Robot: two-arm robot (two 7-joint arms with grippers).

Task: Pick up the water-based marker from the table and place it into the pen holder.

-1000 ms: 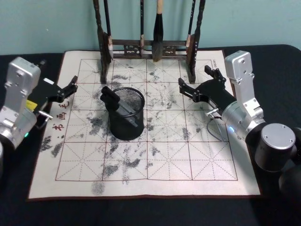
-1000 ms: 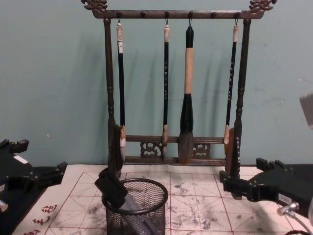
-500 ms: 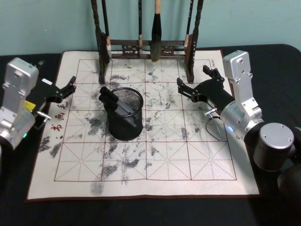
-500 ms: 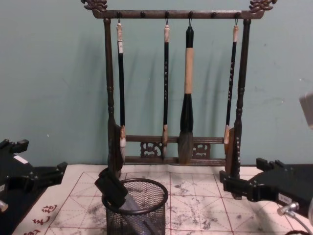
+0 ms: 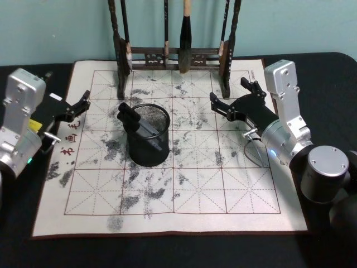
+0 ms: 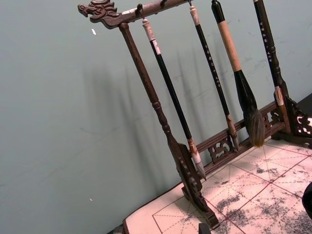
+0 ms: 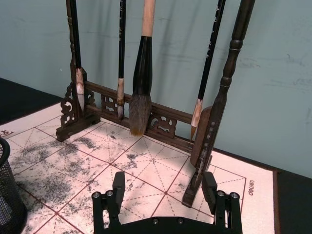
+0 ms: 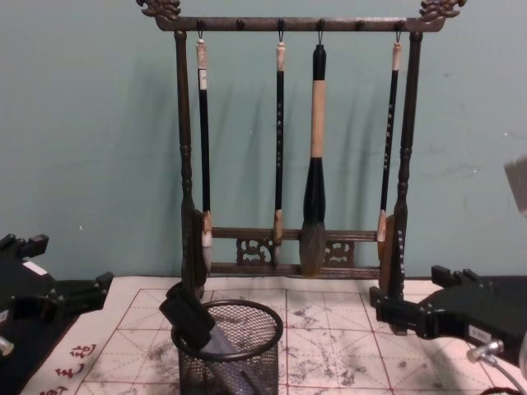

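Silver arm housings, black jaws, yellow label on left arm [image 5: 22,125], grey cable at right arm [image 5: 290,134].

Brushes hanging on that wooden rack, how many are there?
4, hung in a row on the rack: a thin brush at the robot's left, a thin one next, the fat brush beside it, and a thin brush at the right.

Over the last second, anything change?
Nothing visibly changed. The marker leans in the pen holder on the mat, left gripper and right gripper open and apart on either side, brush rack behind.
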